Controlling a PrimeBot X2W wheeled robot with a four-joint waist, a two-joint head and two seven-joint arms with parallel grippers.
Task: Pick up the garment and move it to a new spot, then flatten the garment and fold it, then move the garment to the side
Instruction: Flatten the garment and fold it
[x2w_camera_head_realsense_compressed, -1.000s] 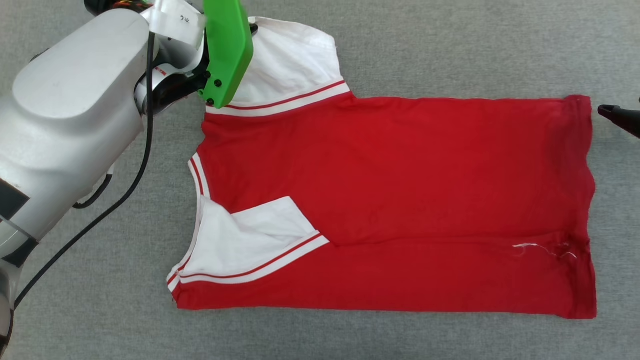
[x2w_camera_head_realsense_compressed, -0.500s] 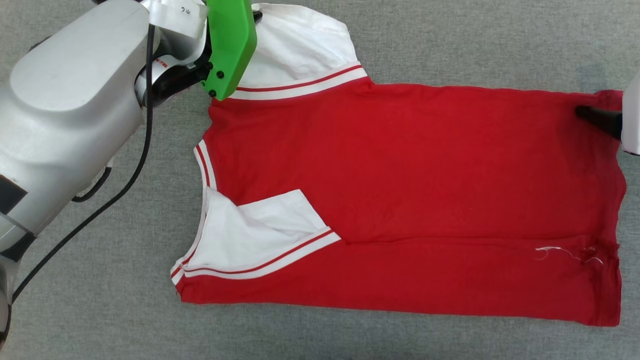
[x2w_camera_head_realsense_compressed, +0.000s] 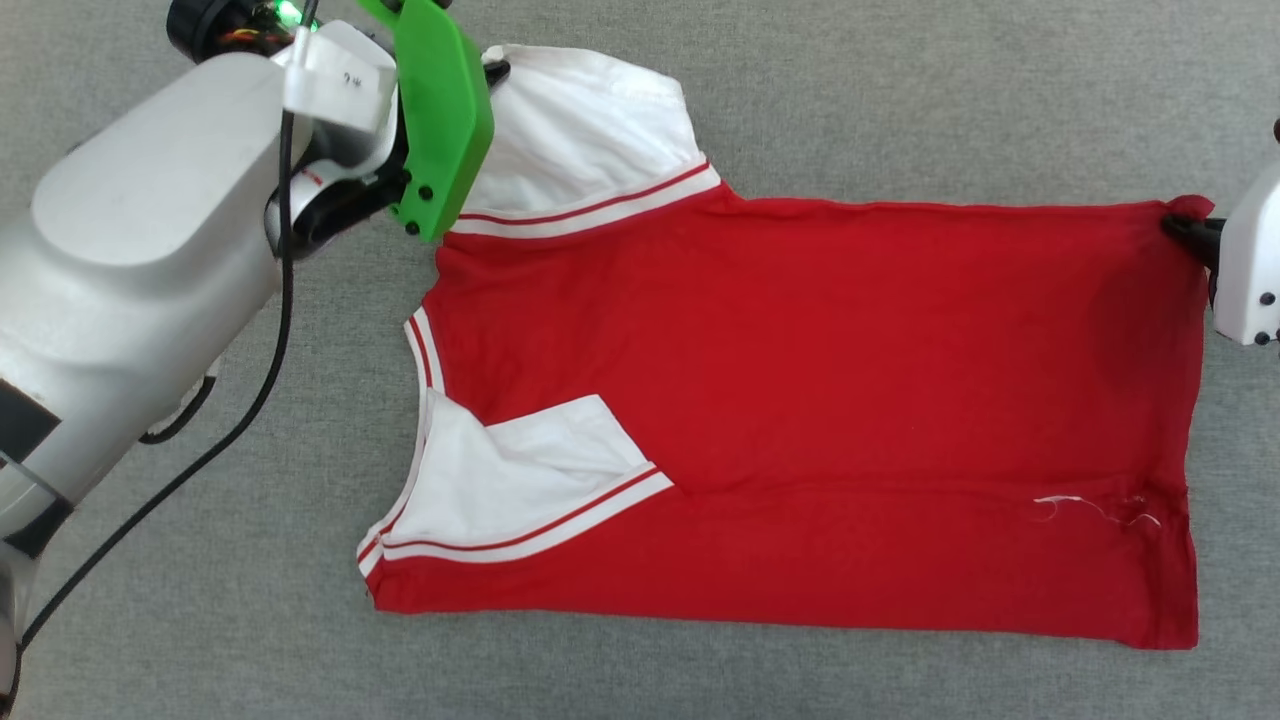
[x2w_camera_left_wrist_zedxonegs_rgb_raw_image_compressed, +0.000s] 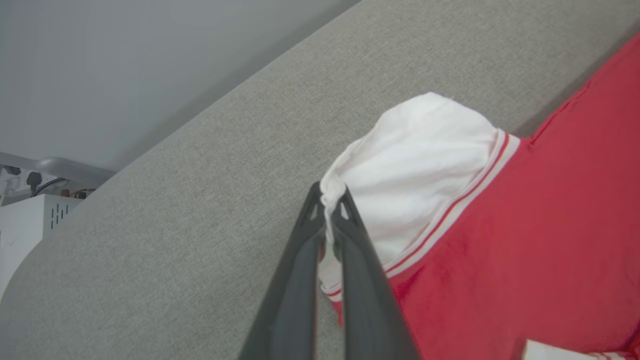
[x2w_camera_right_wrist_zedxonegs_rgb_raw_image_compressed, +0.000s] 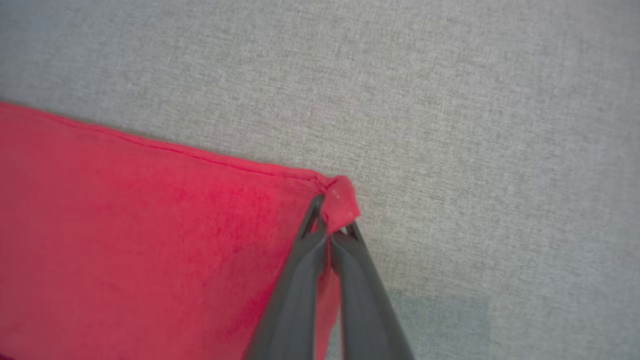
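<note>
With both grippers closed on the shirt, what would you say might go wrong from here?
1. The left gripper pinches only the very edge of the white sleeve; a pull may slip it free.
2. The right gripper holds just a small bunch of the hem corner, so it could slip too, leaving the garment skewed.
3. Lifting may undo the folded near edge with its tucked sleeve.
</note>
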